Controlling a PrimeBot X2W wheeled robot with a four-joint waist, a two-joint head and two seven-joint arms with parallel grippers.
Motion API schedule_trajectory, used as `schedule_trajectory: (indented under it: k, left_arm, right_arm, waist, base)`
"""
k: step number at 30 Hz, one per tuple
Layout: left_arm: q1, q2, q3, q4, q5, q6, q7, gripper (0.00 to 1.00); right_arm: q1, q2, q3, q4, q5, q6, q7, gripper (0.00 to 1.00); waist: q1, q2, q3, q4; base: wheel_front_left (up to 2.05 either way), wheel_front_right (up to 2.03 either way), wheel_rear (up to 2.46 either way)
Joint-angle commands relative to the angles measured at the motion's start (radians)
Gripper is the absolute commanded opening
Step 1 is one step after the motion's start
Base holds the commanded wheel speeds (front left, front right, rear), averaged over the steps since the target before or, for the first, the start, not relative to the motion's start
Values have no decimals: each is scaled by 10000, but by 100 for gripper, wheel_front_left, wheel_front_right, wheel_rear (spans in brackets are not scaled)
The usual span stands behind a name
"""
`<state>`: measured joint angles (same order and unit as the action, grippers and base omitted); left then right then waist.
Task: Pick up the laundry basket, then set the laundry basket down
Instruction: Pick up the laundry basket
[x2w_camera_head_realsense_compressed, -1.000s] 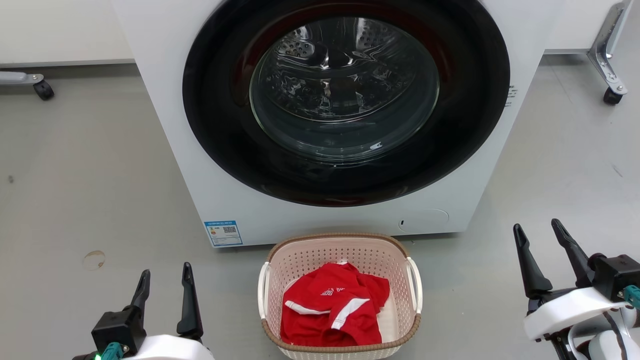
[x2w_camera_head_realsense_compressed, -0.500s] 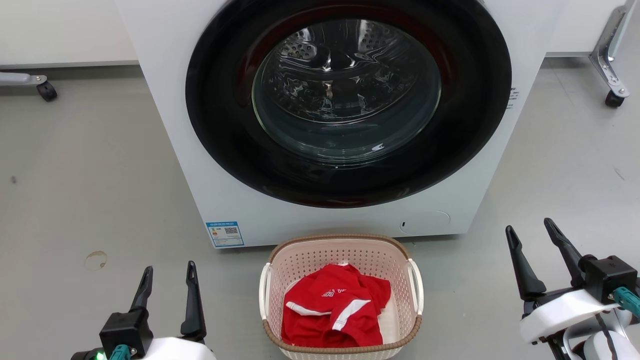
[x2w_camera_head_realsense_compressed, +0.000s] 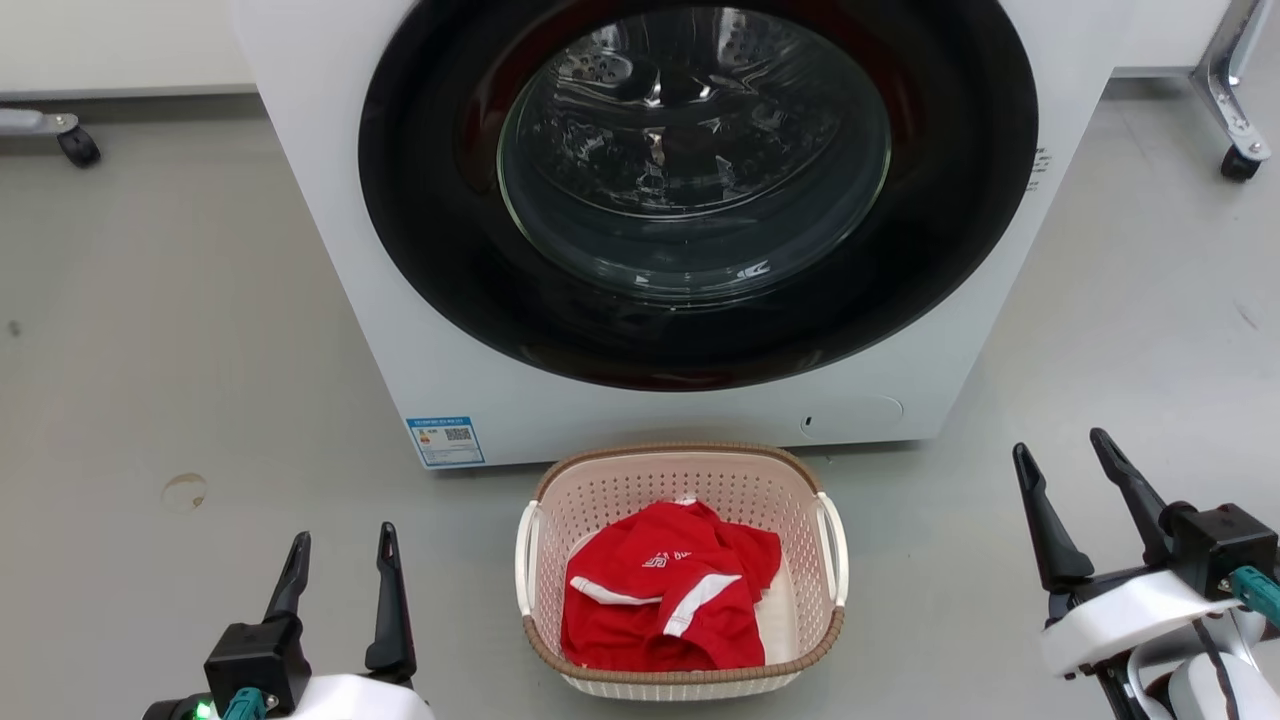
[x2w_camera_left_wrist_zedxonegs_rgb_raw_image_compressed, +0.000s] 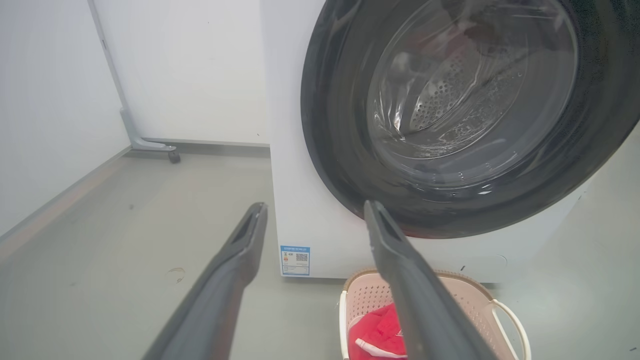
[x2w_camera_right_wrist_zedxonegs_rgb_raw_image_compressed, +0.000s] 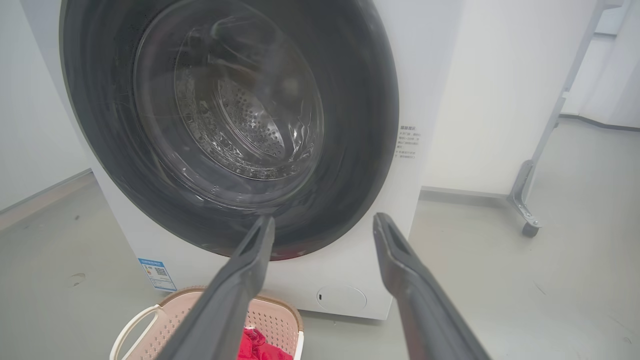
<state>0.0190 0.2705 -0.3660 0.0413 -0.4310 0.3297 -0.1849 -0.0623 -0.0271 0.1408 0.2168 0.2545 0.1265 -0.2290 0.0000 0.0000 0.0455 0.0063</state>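
Grey floor (x2w_camera_head_realsense_compressed: 150, 350), head view: whole laundry basket (x2w_camera_head_realsense_compressed: 742, 494)

Cream, perforated, brown-rimmed laundry basket (x2w_camera_head_realsense_compressed: 680, 485); red, white-striped garment (x2w_camera_head_realsense_compressed: 665, 600); white washer (x2w_camera_head_realsense_compressed: 340, 250); grey floor (x2w_camera_head_realsense_compressed: 150, 350).

The left gripper (x2w_camera_left_wrist_zedxonegs_rgb_raw_image_compressed: 316, 205) holds its two dark fingers spread apart with nothing between them, pointing toward the white washer (x2w_camera_left_wrist_zedxonegs_rgb_raw_image_compressed: 287, 190); one finger crosses in front of the laundry basket (x2w_camera_left_wrist_zedxonegs_rgb_raw_image_compressed: 475, 292), which stands on the grey floor (x2w_camera_left_wrist_zedxonegs_rgb_raw_image_compressed: 125, 250) just before the washer; a red garment (x2w_camera_left_wrist_zedxonegs_rgb_raw_image_compressed: 377, 332) lies inside.
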Motion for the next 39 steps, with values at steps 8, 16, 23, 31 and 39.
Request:
schedule_trajectory:
  k: [8, 16, 23, 31, 39]
  left_arm:
    - [-927, 6, 274, -392, 48, 21, -52, 100]
    - [-1920, -205, 119, -181, 104, -220, -196, 100]
    - [-2899, -569, -17, 453, 99, -575, -467, 100]
    - [-3920, -971, -59, 1140, 110, -1018, -680, 100]
    - [-4934, -1502, -1, 2397, -132, -1893, -758, 100]
  right_arm:
    - [-874, -231, 24, -477, -108, 42, -11, 100]
    - [-1286, -257, -177, -797, -193, 42, 5, 100]
    - [-1654, -383, -277, -866, -153, 42, -76, 100]
    - [-1995, -441, -494, -966, -94, 42, -178, 100]
    - [-2428, -436, -533, -623, -9, 42, -269, 100]
  waist:
    - [0, 0, 1529, 84]
    - [0, 0, 3552, 159]
    - [0, 0, 5202, 240]
    - [0, 0, 6864, 389]
    - [0, 0, 8128, 652]
  base:
    - [0, 0, 0]
    - [0, 0, 0]
    - [0, 0, 0]
    - [0, 0, 0]
    - [0, 0, 0]
